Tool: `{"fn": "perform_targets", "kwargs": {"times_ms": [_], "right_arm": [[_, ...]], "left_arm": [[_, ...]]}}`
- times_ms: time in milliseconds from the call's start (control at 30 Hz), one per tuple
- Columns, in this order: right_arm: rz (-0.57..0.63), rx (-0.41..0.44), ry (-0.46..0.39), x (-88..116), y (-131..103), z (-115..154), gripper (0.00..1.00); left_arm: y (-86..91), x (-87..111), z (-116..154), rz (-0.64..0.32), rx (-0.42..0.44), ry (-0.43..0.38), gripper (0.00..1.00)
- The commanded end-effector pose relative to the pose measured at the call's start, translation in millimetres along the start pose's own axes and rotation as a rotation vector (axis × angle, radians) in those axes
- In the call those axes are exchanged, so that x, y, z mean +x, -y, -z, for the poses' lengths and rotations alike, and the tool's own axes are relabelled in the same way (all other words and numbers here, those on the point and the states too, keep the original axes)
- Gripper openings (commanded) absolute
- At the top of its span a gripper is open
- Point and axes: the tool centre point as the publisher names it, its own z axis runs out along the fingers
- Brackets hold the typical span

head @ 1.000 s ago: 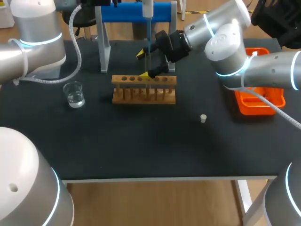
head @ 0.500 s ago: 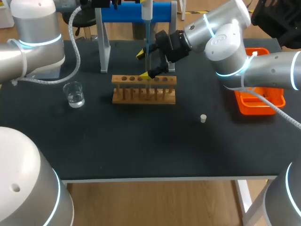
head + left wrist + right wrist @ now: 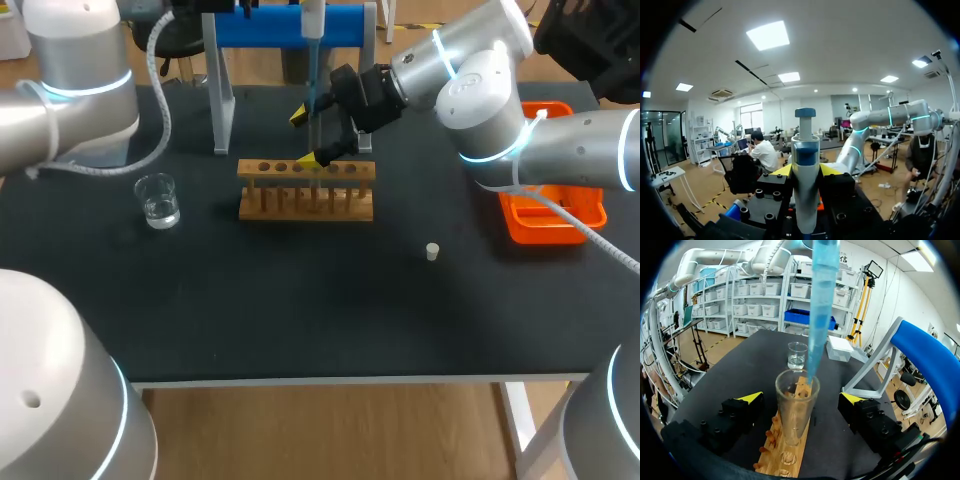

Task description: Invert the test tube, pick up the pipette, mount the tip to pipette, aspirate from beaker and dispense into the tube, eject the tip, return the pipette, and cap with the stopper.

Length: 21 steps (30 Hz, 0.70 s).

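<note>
Blue translucent plastic: the pipette tip (image 3: 821,300) is hung straight down, its point just inside the mouth of the test tube (image 3: 796,407). Dispensing is judged to be the step in hand. Liquid in the tube cannot be made out.

The tube is stood upright in the wooden rack (image 3: 306,190), about the middle of its row, at the far middle of the table (image 3: 300,300). The right gripper (image 3: 310,136) is placed around it with its fingers spread wide, one yellow tip on either side and a clear gap left to the glass on both. Nothing is gripped. The stance is likely meant to bracket the tube, ready to steady it, while the mouth is kept free for the tip.

The pipette (image 3: 805,165) is clamped by its body in the left gripper (image 3: 806,172), fingers closed against it from two sides, plunger end up. It is held vertical, probably so the tip can be passed through the narrow mouth without scraping the rim.

The beaker (image 3: 158,200), with some clear liquid, is set left of the rack, well apart. The stopper (image 3: 432,251) lies nearer and right of the rack, untouched; capping is not yet done. An orange tray (image 3: 535,225) is seen at the right, partly hidden by the right arm.

Risk noted: with a slight sideways drift the tip could be knocked against the glass.
</note>
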Motion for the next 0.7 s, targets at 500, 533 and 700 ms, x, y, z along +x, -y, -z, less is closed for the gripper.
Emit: {"fn": "perform_targets", "kwargs": {"times_ms": [500,533,700], "right_arm": [[0.0,0.001,-0.007,-2.4,0.6,0.9,1.0],[0.0,0.001,-0.007,-2.4,0.6,0.9,1.0],[0.0,0.001,-0.007,-2.4,0.6,0.9,1.0]], "left_arm": [[-3.4,2.5,-1.6,0.023,0.037,-0.039,0.0],[-3.7,3.4,-0.6,0.029,0.034,-0.039,0.0],[-4.2,6.2,3.0,0.04,-0.006,-0.034,0.0]]}}
